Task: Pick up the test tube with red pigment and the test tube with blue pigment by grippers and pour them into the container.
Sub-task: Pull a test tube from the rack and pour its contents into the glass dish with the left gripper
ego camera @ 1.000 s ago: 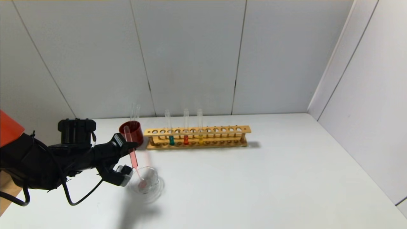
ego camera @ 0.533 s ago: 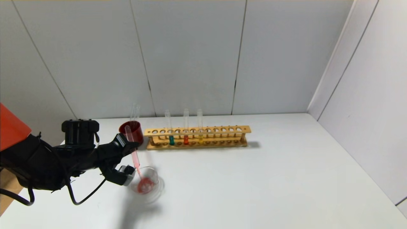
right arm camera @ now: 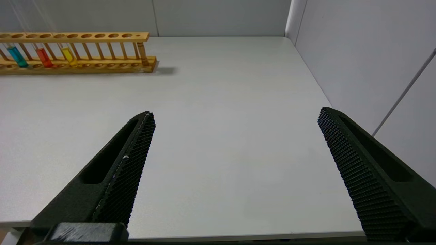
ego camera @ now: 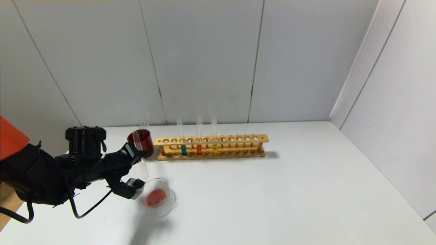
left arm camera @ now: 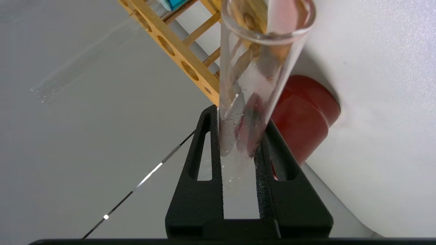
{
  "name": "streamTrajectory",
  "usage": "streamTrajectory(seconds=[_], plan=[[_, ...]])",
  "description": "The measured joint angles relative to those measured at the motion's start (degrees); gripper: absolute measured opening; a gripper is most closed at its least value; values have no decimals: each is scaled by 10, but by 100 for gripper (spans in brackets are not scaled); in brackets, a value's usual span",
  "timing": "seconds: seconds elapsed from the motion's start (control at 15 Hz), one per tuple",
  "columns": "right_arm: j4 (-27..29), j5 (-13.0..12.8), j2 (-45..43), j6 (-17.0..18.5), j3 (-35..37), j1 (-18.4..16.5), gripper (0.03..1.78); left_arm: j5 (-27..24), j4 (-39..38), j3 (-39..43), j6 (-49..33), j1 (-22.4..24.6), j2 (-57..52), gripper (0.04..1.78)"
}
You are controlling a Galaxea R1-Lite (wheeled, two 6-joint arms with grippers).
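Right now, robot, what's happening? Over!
Left gripper shut on red-pigment tube, tipped over glass dish. Red liquid pooled in dish. Right gripper open, parked. Blue tube racked. Nothing blocking.

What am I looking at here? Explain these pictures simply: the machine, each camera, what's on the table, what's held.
This is a two-armed robot. One camera looks down from its head; one rides on each wrist.

On the white table stand a wooden rack with three tubes, among them the test tube with blue pigment, a dark red cup, and the container, a glass dish holding red liquid.

The left hand grips the test tube with red pigment, tilted mouth-down over the dish and looking nearly drained. The right hand hangs open above bare table.
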Motion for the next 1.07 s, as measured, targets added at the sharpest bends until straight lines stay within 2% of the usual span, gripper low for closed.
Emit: streamTrajectory(seconds=[0.33,0.53,1.07], plan=[[0,0,0,0,0,0,175,6,-4,2,13,-5,-13,32],[0,0,0,0,0,0,175,50,-42,26,35,-5,-31,32],[0,0,0,0,0,0,175,53,-66,52,30,-26,-54,32]])
